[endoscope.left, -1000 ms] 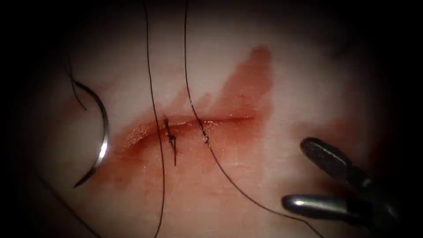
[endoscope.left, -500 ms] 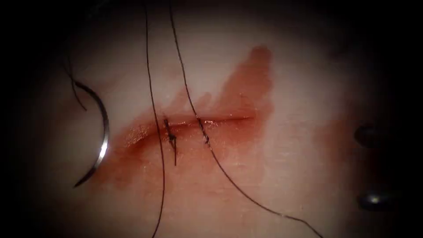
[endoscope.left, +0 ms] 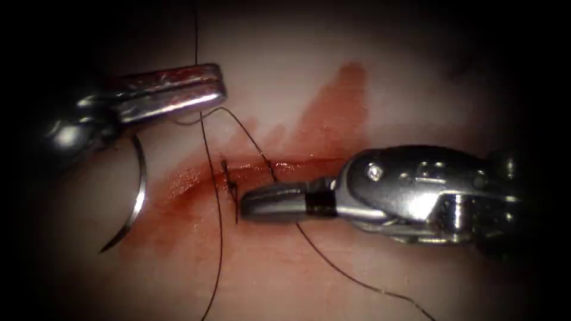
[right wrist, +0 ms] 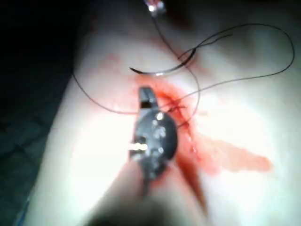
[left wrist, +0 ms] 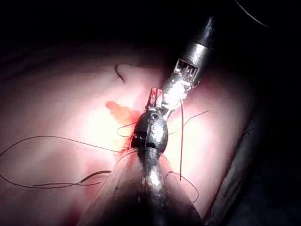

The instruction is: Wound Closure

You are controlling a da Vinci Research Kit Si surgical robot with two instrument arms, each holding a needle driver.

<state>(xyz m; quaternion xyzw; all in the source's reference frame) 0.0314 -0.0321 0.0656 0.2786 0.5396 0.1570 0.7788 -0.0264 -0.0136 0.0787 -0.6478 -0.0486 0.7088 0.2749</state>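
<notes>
1. Both tools have come into the endoscope view since half a second ago, when the right one showed as no more than two dim jaw tips at the right edge and the left one was out of sight. Now the left tool (endoscope.left: 205, 89) lies across the upper left, its jaws closed together, with the thread (endoscope.left: 250, 138) leaving from beneath their tip, so it looks clamped there. The right tool (endoscope.left: 253, 203) reaches in from the right, jaws together, tip just below the cut (endoscope.left: 285, 161) beside the tied stitch (endoscope.left: 231, 187); whether it pinches thread I cannot tell. The needle (endoscope.left: 140, 196) lies free on the tissue (endoscope.left: 416, 89) left of the cut, unmoved, held by neither tool and not in the tissue. Red fluid (endoscope.left: 333, 113) stains the tissue around the cut.

2. Left wrist view: the left tool (left wrist: 153, 96) points away along its shaft, with the right tool (left wrist: 169, 96) meeting it from beyond, their tips close together. Loops of thread (left wrist: 56, 139) lie over the tissue (left wrist: 56, 103), and a patch of red fluid (left wrist: 120, 112) shows near the tips.

3. Right wrist view: the right tool (right wrist: 145, 94) sits with its tip at the red fluid (right wrist: 225, 157), jaws together. The needle (right wrist: 162, 70) rests on the tissue (right wrist: 99, 150) just beyond, and thread (right wrist: 263, 70) arcs away from it.
</notes>
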